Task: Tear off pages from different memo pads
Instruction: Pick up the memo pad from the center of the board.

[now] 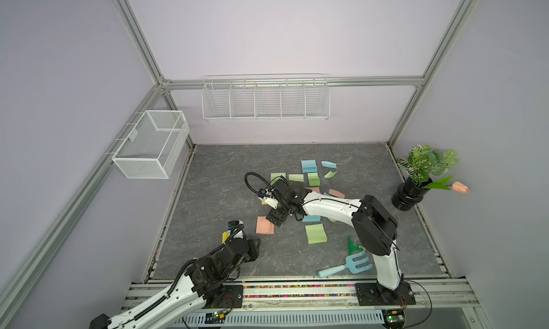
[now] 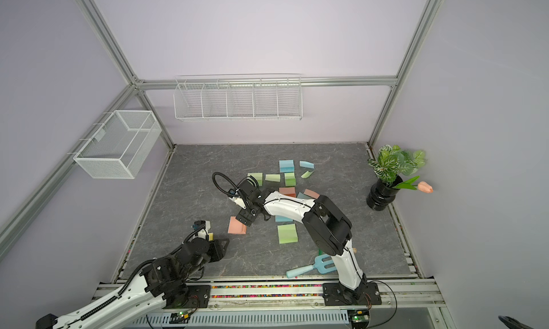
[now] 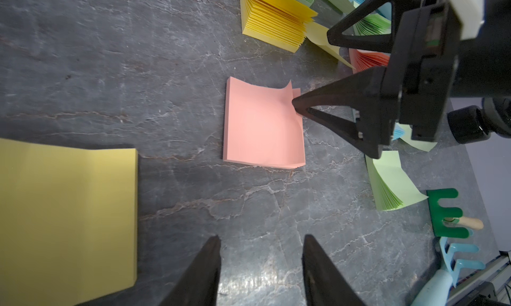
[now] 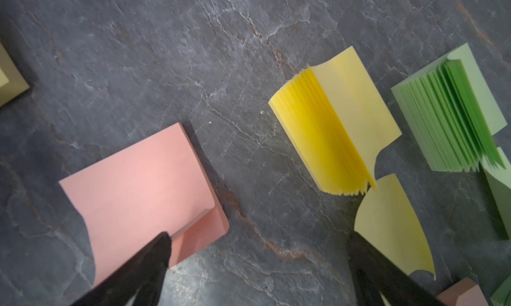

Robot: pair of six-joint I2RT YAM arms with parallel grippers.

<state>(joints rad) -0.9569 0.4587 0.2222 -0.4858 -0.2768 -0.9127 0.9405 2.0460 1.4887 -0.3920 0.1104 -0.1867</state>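
Right fingers (image 3: 331, 96) spread at salmon pad's (image 3: 262, 125) edge.

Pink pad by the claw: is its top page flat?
No, peeling up. The top page of the pink pad curls up at one corner, by a fingertip of the open right gripper.

Pale lilac walls (image 1: 282, 30) all round, evenly lit, framed by aluminium posts (image 1: 142, 45). On the back wall hangs a white wire rack (image 1: 266, 100) with five compartments, and a mesh basket (image 1: 148, 146) on the side wall. Below lies the dark grey marbled surface (image 1: 222, 170), with a black vase (image 1: 408, 193) of greenery and a pink tulip (image 1: 460, 187) at its right edge.
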